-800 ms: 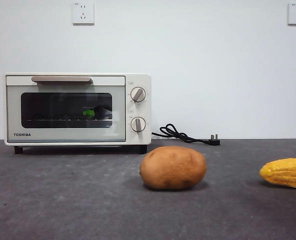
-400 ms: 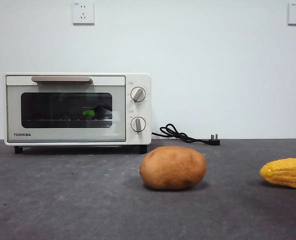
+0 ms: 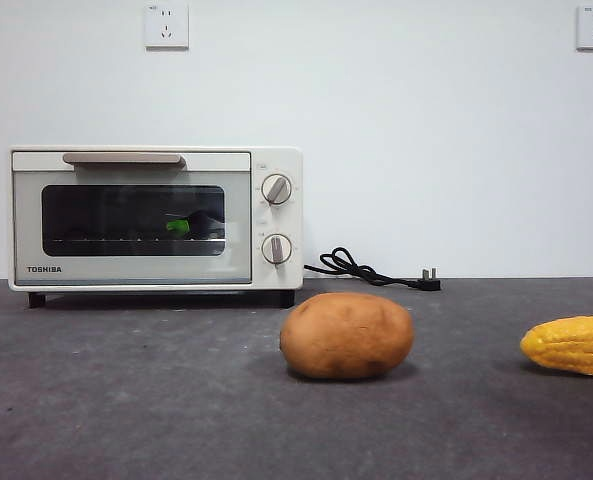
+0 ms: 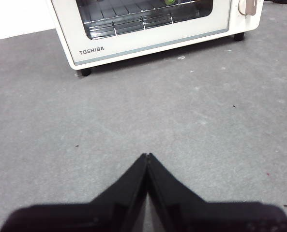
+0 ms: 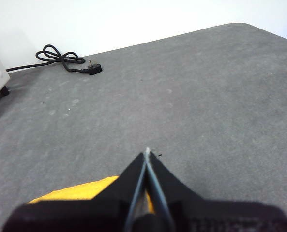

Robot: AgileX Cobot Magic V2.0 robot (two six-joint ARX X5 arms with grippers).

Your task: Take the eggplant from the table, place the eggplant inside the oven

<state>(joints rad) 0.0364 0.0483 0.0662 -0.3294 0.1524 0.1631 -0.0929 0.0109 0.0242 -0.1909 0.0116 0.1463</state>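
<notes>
Jaws closed; one eggplant (image 3: 179,227) inside oven (image 3: 156,220)

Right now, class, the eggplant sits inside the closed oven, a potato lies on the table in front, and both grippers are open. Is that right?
Not quite. The left gripper and right gripper are both shut, as each wrist view shows. The rest holds: the front view shows the eggplant behind the glass of the closed oven, and the potato on the table.
</notes>
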